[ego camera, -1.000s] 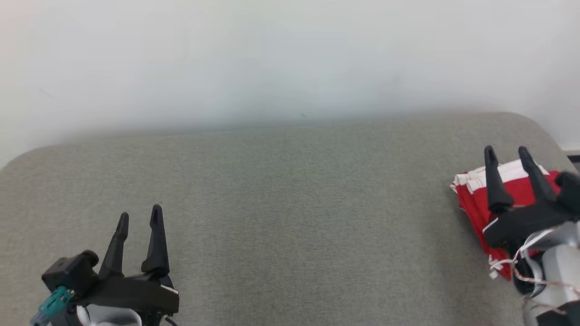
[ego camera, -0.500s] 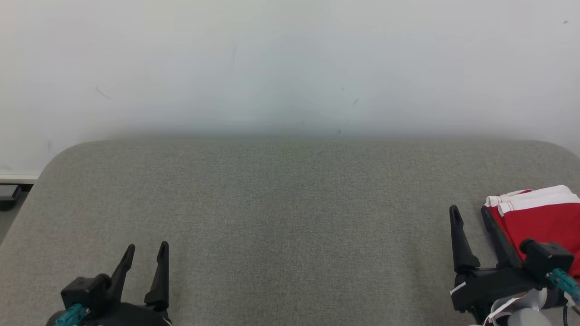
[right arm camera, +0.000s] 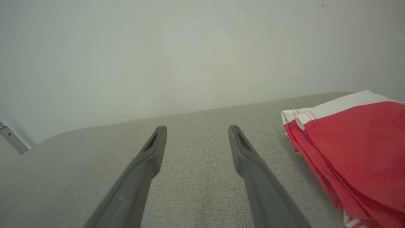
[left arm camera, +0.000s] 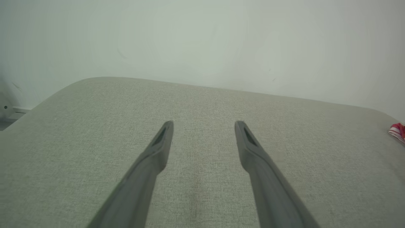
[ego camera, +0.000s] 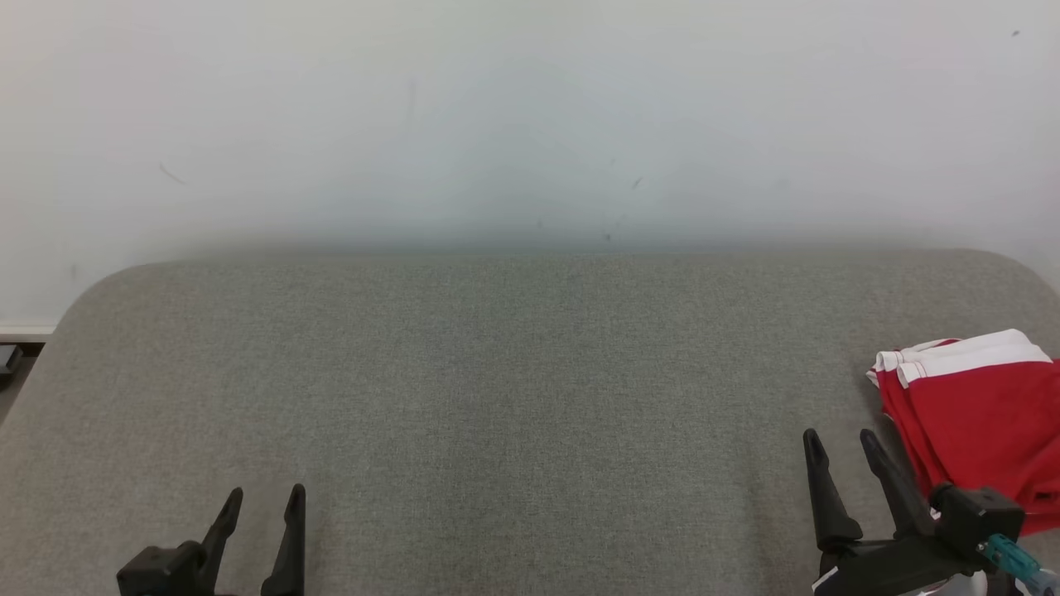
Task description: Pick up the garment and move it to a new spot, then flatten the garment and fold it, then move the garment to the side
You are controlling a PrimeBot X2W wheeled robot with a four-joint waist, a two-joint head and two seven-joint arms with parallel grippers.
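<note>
While the garment (ego camera: 977, 422) lies folded in flat layers at the far right of the desk (ego camera: 497, 372), I hold nothing in either arm. It is red cloth with a white band along its far edge, and the stacked red edges face my left side. The head view cuts off its right part.

My right jaws stand wide and empty just beside the garment, on its left. Their two dark fingers (ego camera: 826, 497) point away from me toward the wall (ego camera: 530, 124). In the right wrist view a strip of bare grey weave shows between the nearer finger (right arm camera: 253, 164) and the cloth (right arm camera: 357, 152), so the two are apart. A small teal fitting (ego camera: 1006, 553) sits on that wrist, in front of the garment's near corner.

My left jaws are also spread wide and empty, well apart from the garment at the lower left of the head view, fingers (ego camera: 291, 530) pointing the same way. Between those fingers (left arm camera: 253, 155) the left wrist view shows plain grey desk, with a sliver of the red and white garment (left arm camera: 398, 131) at its right edge.

The desk has a grey woven cover and rounded far corners, and it stands against the pale wall.
</note>
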